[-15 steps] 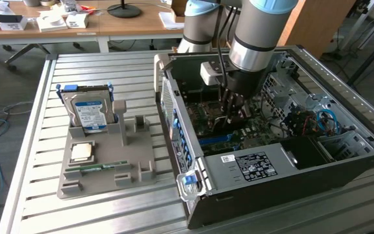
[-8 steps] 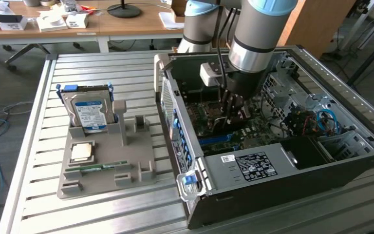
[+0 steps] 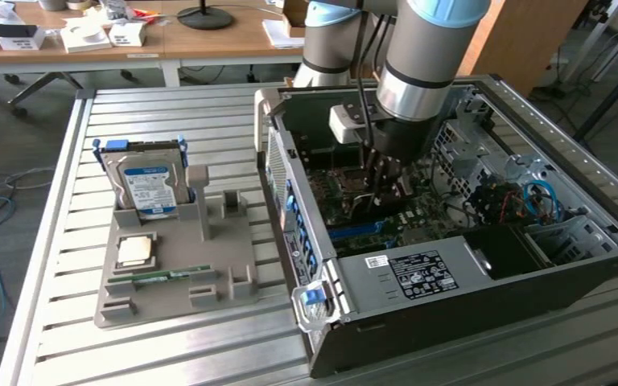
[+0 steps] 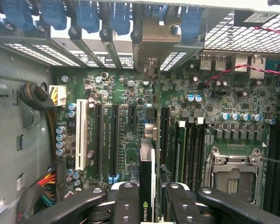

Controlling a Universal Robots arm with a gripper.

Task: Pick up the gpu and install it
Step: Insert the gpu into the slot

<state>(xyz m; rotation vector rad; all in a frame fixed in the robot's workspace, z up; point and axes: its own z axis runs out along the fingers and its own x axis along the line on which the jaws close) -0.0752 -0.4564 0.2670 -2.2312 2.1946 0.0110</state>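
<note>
Gpu, a thin black flat card seen edge-on, clamped in the black metal claw, held upright over the green motherboard inside the open dark computer case; pickup done, full seating in a slot unclear.

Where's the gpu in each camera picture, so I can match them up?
Exterior view: the thin black gpu card hangs edge-on in the pincer, inside the open computer case.
Wrist view: the card stands edge-on between the pincer's black fingers, over the slots.
Shared landmark: the green motherboard.
</note>
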